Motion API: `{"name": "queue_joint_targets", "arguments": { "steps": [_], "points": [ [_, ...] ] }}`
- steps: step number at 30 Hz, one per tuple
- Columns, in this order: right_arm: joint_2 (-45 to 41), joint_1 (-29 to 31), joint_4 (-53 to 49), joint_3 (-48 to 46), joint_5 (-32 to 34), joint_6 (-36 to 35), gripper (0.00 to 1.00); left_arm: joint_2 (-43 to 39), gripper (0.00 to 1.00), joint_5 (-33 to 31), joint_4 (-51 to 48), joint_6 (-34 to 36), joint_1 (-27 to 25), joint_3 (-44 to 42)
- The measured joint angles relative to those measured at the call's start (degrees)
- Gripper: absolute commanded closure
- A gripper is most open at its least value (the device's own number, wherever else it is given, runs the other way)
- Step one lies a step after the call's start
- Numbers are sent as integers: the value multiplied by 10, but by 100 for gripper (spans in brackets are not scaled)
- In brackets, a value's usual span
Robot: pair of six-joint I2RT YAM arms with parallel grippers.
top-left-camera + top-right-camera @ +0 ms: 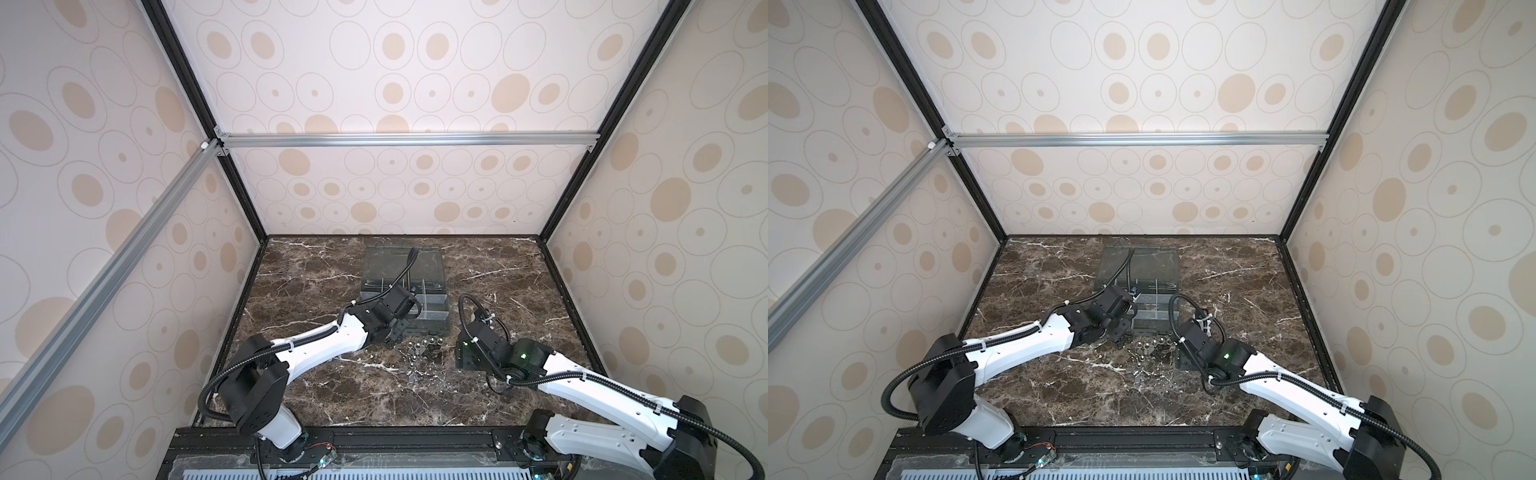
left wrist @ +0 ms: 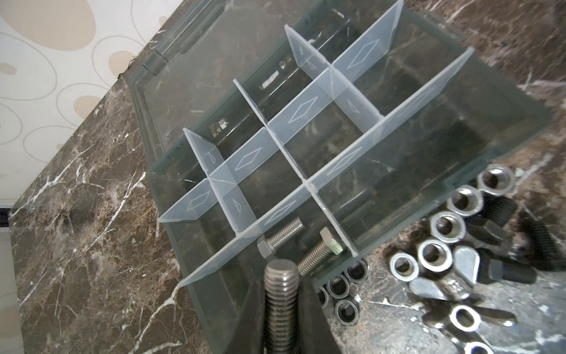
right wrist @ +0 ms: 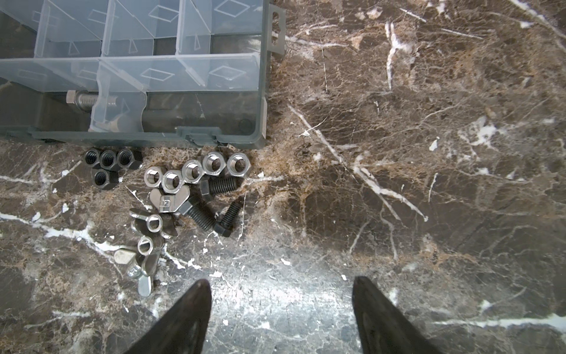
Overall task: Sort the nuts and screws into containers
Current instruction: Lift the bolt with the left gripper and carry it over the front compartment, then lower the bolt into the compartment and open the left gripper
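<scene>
Left fingers (image 2: 318,331) are pinching a silvery threaded steel screw (image 2: 281,282) lengthwise, pressed against its shank with the threaded tip sticking out ahead. They're hanging at the front-left corner of the dark grey translucent plastic organizer box (image 3: 122,136). Two more silver hex-head screws (image 2: 320,254) are lying loose in the front corner cell (image 2: 226,269) of that box, just beyond the held one, walled off by clear plastic dividers (image 2: 294,113). The box's clear hinged lid (image 1: 399,262) is lying open behind it. Right fingers (image 3: 190,315) are standing spread wide, gripping nothing, hovering over bare brown marble surface (image 3: 428,184) to the right of the unsorted pile. That pile is sitting on the surface just in front of the box's front wall: five shiny silver hex nuts (image 3: 199,170) running in a row, four black hex nuts (image 3: 110,162) bunching together beside them, three black hex-head screws (image 3: 211,208) and several silver wing nuts (image 3: 153,223) lying nearer the robot. Can't tell whether the held screw is over the cell or just short of the wall.
</scene>
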Motion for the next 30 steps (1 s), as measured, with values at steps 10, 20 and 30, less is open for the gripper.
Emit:
{"name": "queue_joint_targets", "arguments": {
  "steps": [10,20,30],
  "points": [
    [-17,0,-11,0,2,4,24,52,91,8,15,55,24,8],
    [-24,0,-13,0,2,13,24,67,86,10,26,64,30,12],
    [-27,0,-13,0,2,14,24,69,61,17,38,61,30,11]
  ]
}}
